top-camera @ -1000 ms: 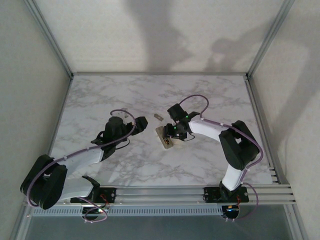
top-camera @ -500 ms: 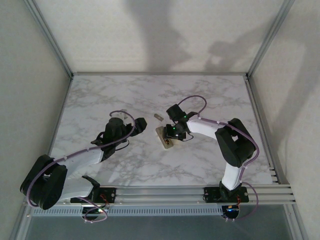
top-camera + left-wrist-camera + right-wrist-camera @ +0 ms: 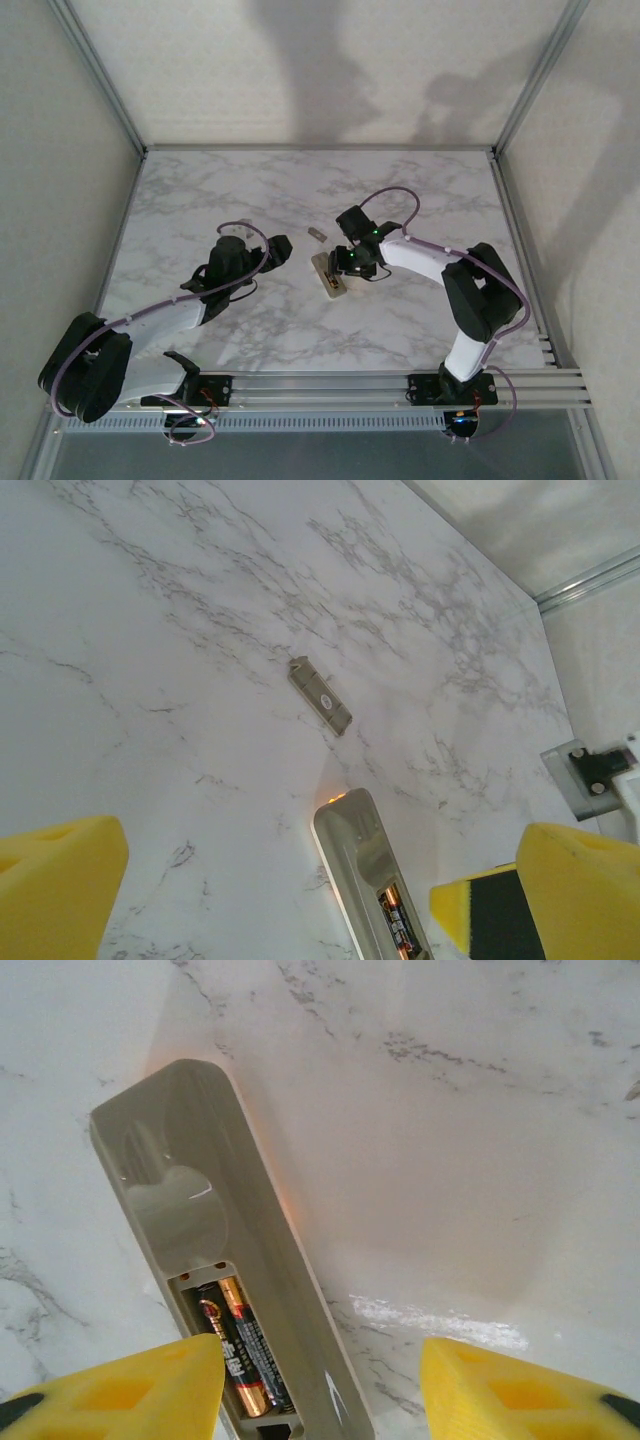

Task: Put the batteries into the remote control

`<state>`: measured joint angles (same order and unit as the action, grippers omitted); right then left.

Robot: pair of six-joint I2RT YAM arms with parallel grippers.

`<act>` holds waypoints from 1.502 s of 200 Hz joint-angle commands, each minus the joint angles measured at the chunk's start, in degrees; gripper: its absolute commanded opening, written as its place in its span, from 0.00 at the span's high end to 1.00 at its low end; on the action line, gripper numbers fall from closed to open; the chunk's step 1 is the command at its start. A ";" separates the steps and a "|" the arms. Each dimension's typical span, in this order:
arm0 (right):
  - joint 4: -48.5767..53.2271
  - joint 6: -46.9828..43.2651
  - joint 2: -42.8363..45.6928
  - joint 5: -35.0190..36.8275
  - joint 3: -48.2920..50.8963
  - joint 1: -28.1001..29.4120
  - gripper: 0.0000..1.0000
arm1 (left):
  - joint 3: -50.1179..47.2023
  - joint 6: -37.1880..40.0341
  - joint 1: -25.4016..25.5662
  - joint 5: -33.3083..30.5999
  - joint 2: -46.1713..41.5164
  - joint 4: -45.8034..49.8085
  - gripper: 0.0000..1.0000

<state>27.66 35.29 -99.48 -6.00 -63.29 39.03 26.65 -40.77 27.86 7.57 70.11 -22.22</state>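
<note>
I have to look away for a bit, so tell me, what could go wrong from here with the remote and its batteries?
1. The batteries sit in the remote control's uncovered compartment, and the battery cover lies apart on the marble table; a bump could pop them out.
2. The right jaws hang open over the remote; lowering might shove it across the smooth marble.
3. The cover lies flat and thin, so it is likely hard to grasp.

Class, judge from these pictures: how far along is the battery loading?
Done: the batteries sit in the open compartment of the remote control. In hand: nothing; the right gripper hangs open over it, and the left gripper is open too. Left: likely refitting the small flat piece lying apart, probably the cover.
</note>
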 commanded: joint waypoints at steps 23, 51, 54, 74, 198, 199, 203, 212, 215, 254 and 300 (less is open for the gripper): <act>-0.41 -1.07 1.82 1.87 0.57 0.28 0.42 | 2.49 0.82 -0.34 -3.51 0.29 4.00 0.01; -0.02 -3.53 -0.21 3.98 -4.59 0.27 0.42 | 3.48 1.41 -0.44 -6.91 -0.36 5.90 0.00; 0.23 -3.91 -0.65 4.28 -5.44 0.26 0.42 | 3.55 1.42 -0.45 -7.22 -0.40 6.10 0.00; 1.03 -5.57 -3.62 7.33 -9.91 0.45 0.45 | 4.27 1.25 -0.55 -9.46 -0.82 8.32 0.00; -0.63 -25.14 -24.90 16.31 -32.00 2.85 0.56 | 3.34 1.36 -1.58 -11.43 -4.74 13.48 0.01; -0.61 -25.16 -24.98 16.34 -32.17 2.83 0.57 | 3.37 1.33 -1.58 -11.44 -4.73 13.45 0.01; -0.48 -25.18 -25.55 16.37 -32.70 2.82 0.57 | 3.21 1.37 -1.58 -11.40 -4.88 13.43 0.00; 0.05 -25.10 -26.72 16.83 -34.15 2.81 0.58 | 3.07 1.22 -1.59 -11.44 -5.01 13.43 0.01; 0.24 -25.03 -27.04 17.07 -34.61 2.81 0.59 | 3.03 1.25 -1.62 -11.36 -4.99 13.43 0.00; 2.89 -21.95 -30.56 17.27 -39.73 2.68 0.62 | 2.61 1.34 -1.67 -11.31 -5.07 13.22 0.00; 5.89 -18.36 -34.43 17.34 -44.37 2.85 0.60 | 2.39 1.40 -1.83 -10.82 -4.84 12.62 0.01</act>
<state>30.50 14.39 -131.35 10.35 -104.66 41.63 29.52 -40.32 26.74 -2.63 65.93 -9.80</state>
